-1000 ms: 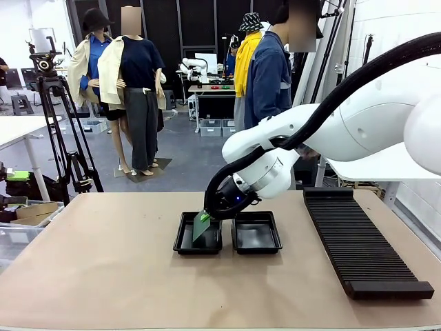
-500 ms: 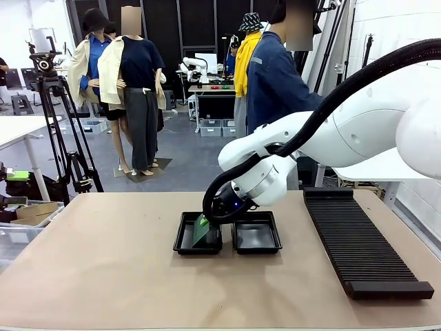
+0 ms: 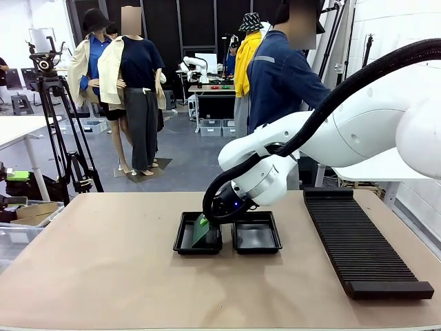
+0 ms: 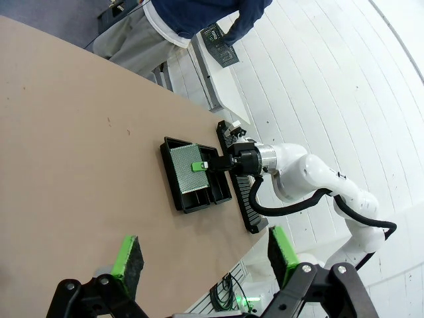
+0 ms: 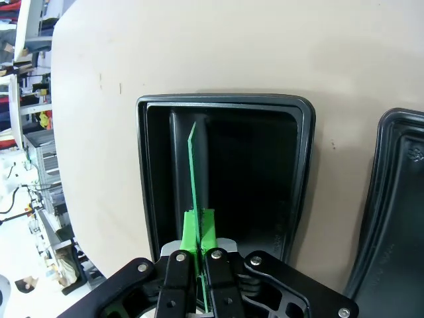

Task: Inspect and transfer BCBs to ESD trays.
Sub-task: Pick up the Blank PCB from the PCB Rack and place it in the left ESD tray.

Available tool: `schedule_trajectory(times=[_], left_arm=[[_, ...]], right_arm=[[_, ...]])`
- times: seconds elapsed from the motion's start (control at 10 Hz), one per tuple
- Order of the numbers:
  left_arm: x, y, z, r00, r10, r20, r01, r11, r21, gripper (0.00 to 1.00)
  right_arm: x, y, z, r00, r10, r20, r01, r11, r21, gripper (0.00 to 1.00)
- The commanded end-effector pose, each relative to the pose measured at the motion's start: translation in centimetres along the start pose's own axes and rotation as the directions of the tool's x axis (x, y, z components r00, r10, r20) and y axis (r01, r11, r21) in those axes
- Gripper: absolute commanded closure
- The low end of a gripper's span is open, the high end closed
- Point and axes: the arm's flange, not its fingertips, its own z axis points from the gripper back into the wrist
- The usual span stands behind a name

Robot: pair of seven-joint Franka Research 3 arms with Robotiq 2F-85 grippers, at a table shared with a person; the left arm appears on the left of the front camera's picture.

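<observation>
with right hand (image 3: 206, 219) clamped on the tilted thin green circuit board (image 5: 193, 173), lower flat into the shallow glossy black plastic tray (image 5: 225, 99), clear of its rim.

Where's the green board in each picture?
Front view: green board tilted over the left black tray, mid-table.
Left wrist view: near the centre, flat face showing, over that tray.
Right wrist view: middle, seen edge-on as a thin line above the tray.
Shared landmark: the black tray beneath it.
</observation>
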Motion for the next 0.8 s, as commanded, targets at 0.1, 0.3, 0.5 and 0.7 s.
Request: schedule_trajectory(times=[0.1, 0.3, 0.5, 0.7], left_arm=[[0.0, -0.2, 0.1, 1.000, 0.004, 0.011, -0.004, 1.000, -0.019, 0.00], [0.0, -0.2, 0.1, 1.000, 0.004, 0.011, -0.004, 1.000, -0.019, 0.00], [0.0, -0.2, 0.1, 1.000, 0.004, 0.011, -0.004, 1.000, -0.019, 0.00], [0.0, -0.2, 0.1, 1.000, 0.004, 0.011, -0.004, 1.000, -0.019, 0.00]], right_arm=[[-0.4, 0.3, 0.9, 1.000, 0.000, 0.013, 0.000, 1.000, -0.004, 1.00], [-1.2, 2.2, 0.7, 0.999, 0.039, 0.022, -0.037, 0.996, -0.078, 0.61], [-2.0, 4.1, 0.5, 0.998, 0.056, 0.037, -0.049, 0.983, -0.175, 0.21], [-2.6, 5.8, 0.5, 0.998, 0.040, 0.045, -0.028, 0.969, -0.245, 0.00]])
